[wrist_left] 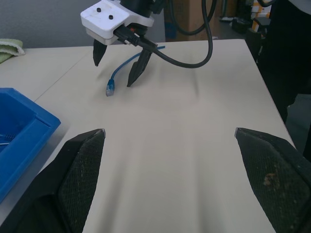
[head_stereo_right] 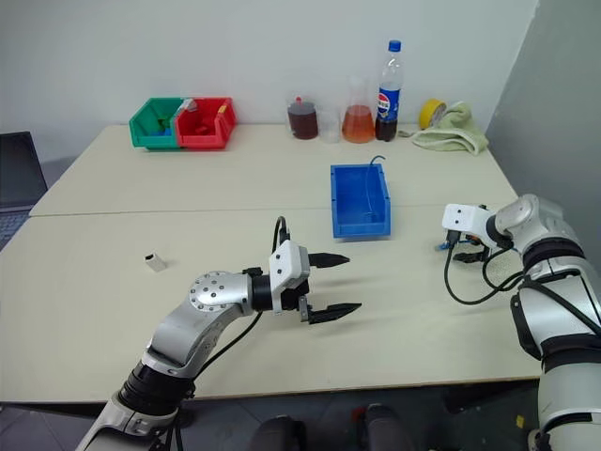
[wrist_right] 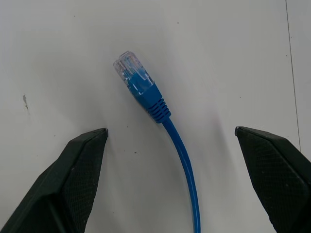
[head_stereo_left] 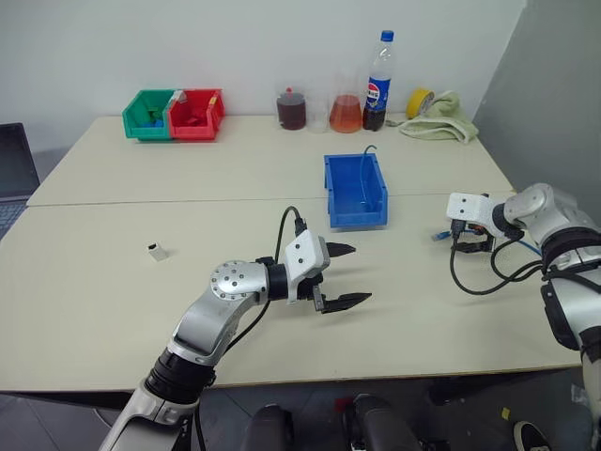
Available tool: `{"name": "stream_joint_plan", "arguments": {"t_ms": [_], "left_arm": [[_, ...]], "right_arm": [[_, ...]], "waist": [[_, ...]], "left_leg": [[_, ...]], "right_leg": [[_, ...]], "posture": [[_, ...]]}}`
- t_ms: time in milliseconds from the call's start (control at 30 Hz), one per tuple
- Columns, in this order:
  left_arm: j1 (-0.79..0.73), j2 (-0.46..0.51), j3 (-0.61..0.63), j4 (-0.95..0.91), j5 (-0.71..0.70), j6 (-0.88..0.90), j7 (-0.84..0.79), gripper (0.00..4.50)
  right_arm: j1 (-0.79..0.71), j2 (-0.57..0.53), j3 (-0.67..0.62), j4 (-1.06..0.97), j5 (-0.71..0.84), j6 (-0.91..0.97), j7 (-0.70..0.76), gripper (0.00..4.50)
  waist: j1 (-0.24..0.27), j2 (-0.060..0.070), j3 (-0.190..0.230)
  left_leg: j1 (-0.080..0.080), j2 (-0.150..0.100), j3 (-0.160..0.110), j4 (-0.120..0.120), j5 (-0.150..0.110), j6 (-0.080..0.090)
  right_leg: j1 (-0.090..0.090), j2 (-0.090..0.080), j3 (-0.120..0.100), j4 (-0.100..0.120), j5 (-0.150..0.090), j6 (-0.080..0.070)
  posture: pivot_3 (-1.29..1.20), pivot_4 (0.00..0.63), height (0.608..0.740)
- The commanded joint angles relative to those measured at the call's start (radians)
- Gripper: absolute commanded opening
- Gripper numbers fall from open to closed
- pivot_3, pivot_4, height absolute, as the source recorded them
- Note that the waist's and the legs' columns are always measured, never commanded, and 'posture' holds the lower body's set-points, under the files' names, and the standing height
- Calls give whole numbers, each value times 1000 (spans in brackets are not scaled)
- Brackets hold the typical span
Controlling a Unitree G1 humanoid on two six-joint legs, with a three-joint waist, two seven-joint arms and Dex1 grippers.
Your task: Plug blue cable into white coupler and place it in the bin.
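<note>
On the beige desk [head_stereo_left: 113,301], my right end effector [wrist_left: 118,73] hangs wide open and empty over the blue cable [wrist_right: 163,121] at right; my left end effector [head_stereo_left: 343,275], mid-desk, gapes empty too. The white coupler [head_stereo_left: 157,251] lies far left, the blue bin [head_stereo_left: 354,218] centre-far.

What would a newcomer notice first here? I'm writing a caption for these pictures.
The right gripper, open, hangs over the blue cable, whose clear plug lies on the table between its fingers. The left gripper, open too, hovers mid-table in front of the blue bin. The white coupler sits alone far to the left.
</note>
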Motion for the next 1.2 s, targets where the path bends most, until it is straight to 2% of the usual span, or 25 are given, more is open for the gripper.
{"name": "stream_joint_plan", "arguments": {"t_ms": [33, 333, 433, 633, 933, 1200], "left_arm": [[-14, 0, 26, -29, -14, -6, 6, 4500], [5, 10, 30, -53, -17, 5, 13, 4500], [7, 12, 31, -61, -19, 11, 18, 4500], [22, 22, 49, -86, -28, 32, 31, 4500], [29, 27, 44, -97, -35, 40, 42, 4500], [17, 21, 45, -78, -33, 30, 42, 4500]], "right_arm": [[-9, 20, 8, 14, -19, 2, -41, 4468], [-3, 24, 55, 20, -68, -42, -20, 4468], [-4, 38, 47, 22, -59, -37, 16, 3989], [-3, 50, 37, 22, -51, -33, 25, 2242], [0, 45, 32, 23, -48, -31, 21, 160], [-5, 34, 27, 22, -43, -33, 31, 72]], "waist": [[-1, 0, 0], [-1, 0, 0], [-1, 0, 0], [-6, -1, 0], [-7, -1, 0], [-7, -1, 0]], "left_leg": [[1, 0, 0, 0, 0, 0], [2, 0, 0, 0, 0, 0], [2, 0, -1, 0, 0, 0], [3, 1, -1, -1, 0, 0], [3, 0, -1, -1, 0, 0], [2, 0, -1, -2, 0, 0]], "right_leg": [[1, 0, 0, 0, 0, 0], [3, 0, 0, 0, 0, 0], [3, 0, 0, -1, 0, 0], [3, 0, 0, -1, 0, 0], [3, 0, 0, -1, 0, 0], [3, 0, -1, -2, 0, 0]], "posture": [[0, 150, 740], [0, 150, 740], [0, 150, 740], [0, 150, 740], [0, 150, 740], [0, 150, 740]]}}
